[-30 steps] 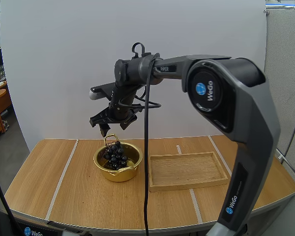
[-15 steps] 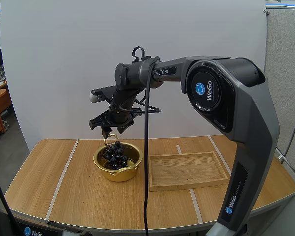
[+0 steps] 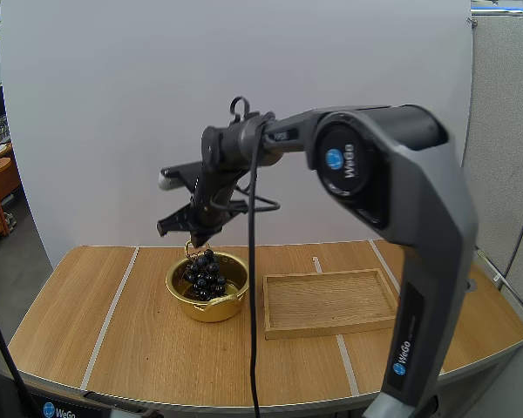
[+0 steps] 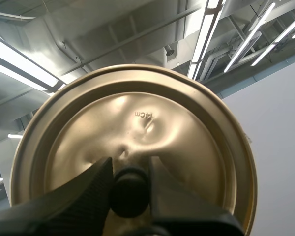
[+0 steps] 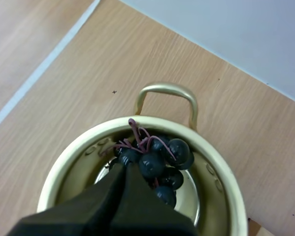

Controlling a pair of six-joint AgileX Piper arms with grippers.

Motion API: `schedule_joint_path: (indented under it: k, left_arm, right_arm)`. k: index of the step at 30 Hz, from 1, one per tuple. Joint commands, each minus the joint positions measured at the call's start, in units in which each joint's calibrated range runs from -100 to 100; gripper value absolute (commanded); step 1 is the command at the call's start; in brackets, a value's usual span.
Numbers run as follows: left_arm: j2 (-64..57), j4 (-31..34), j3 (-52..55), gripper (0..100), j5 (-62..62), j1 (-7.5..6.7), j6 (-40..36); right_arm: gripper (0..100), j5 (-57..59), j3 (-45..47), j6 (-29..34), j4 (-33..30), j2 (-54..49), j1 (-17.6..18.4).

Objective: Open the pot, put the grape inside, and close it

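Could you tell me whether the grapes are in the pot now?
In: the bunch of grapes lies inside the open gold pot, ringed by its rim.

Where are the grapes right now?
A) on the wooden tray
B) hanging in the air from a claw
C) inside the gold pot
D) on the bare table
C: the grapes lie inside the rim of the gold pot, just below the tip of the right claw.
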Motion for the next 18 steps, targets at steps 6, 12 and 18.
schedule_joint_path:
  k: [6,12,18]
  left_arm:
    - [-0.4,1.1,-0.5,0,-1.2,-0.14,-0.2]
    - [-0.4,1.1,-0.5,0,-1.2,-0.14,-0.2]
    - [-0.4,1.1,-0.5,0,-1.2,-0.14,-0.2]
  right_arm:
    - [0,-3.6,0.2,-1.1,-2.1,8.2,-0.2]
    - [0,-3.4,0.2,-1.1,-3.8,11.1,-0.2]
    - [0,-2.3,0.2,-1.1,-3.9,10.4,-0.2]
